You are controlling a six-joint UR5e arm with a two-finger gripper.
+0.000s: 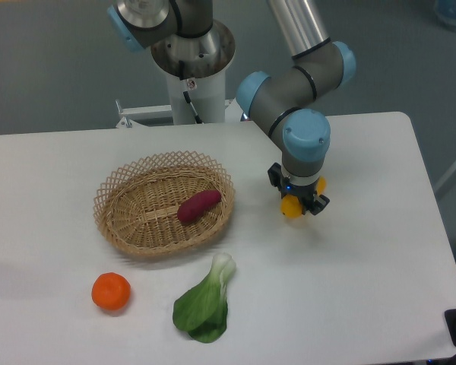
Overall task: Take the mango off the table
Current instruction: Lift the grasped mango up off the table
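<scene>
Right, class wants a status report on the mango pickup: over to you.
Gripper closed on the mango, at the table surface. Lift not confirmed. Basket, orange and greens well clear to one side; nothing obstructing.

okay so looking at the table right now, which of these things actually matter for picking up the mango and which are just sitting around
Part of the job:
- mango, between the fingers of the gripper
- table, where it was lying

Just lying about:
- wicker basket
- purple-red sweet potato, inside the basket
- orange, near the front left
- leafy green, in front of the basket
</scene>
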